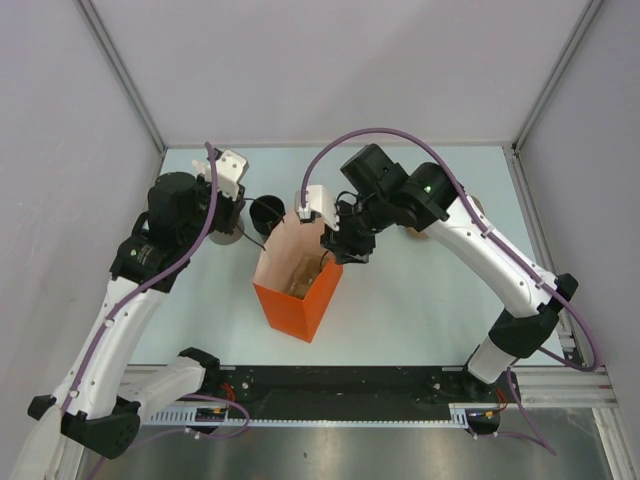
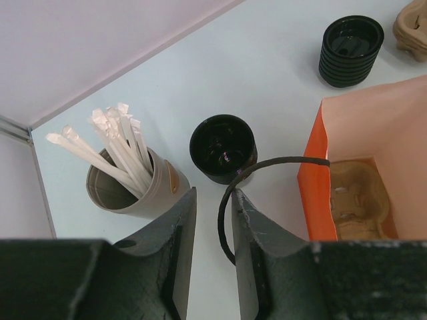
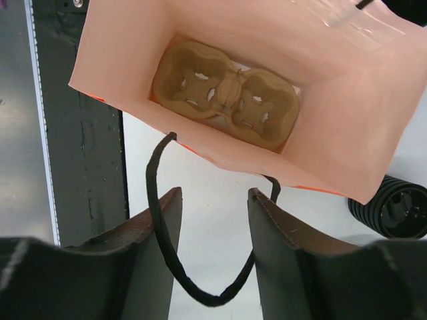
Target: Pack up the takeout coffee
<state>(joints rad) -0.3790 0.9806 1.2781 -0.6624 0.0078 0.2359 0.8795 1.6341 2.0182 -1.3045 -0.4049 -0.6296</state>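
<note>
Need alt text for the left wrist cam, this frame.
The left pincer, fingers slightly apart, has the black cord handle of an orange paper bag running through its gap; a cardboard cup carrier sits inside the bag. Beyond: a grey cup of white straws, an open black cup and a stack of black cup lids.

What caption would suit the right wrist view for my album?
Right gripper, open, straddles the handle of a bag holding an empty cup carrier.

**Q:** Which items are cut by the views' edges?
**A:** Left wrist view: loose pulp carrier [image 2: 412, 27], top-right corner; orange bag [image 2: 373, 127], right edge. Right wrist view: stack of black cup [image 3: 390, 212] lids, right edge.
**Q:** And occluded from above?
**A:** The loose pulp carrier, largely under the right arm [image 1: 480, 240].
</note>
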